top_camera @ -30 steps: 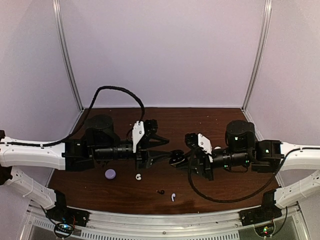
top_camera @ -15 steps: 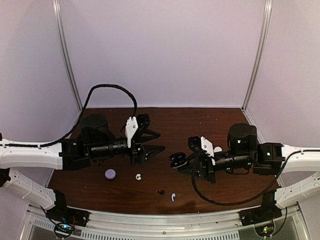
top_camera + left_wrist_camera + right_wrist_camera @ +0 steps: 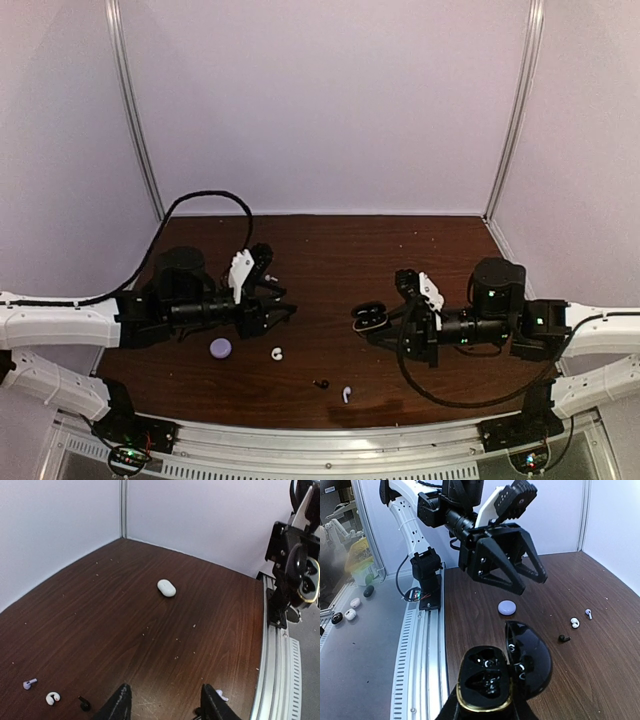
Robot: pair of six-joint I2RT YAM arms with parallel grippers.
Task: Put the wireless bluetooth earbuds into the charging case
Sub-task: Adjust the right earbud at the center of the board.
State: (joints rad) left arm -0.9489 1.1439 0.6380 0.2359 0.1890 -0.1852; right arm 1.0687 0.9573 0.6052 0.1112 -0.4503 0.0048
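Right tool (image 3: 487,711) pinching open black charging case (image 3: 485,680), lid up. Left tool (image 3: 166,705) spread, empty, over table (image 3: 330,250). Black earbud (image 3: 321,383) lies near front edge: drop straight, nip body gently, hold case level.

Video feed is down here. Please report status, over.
Left gripper open, empty. Right gripper shut on open black case. White curled earbud, black earbud, stemmed earbud loose on table. No obstacle seen.
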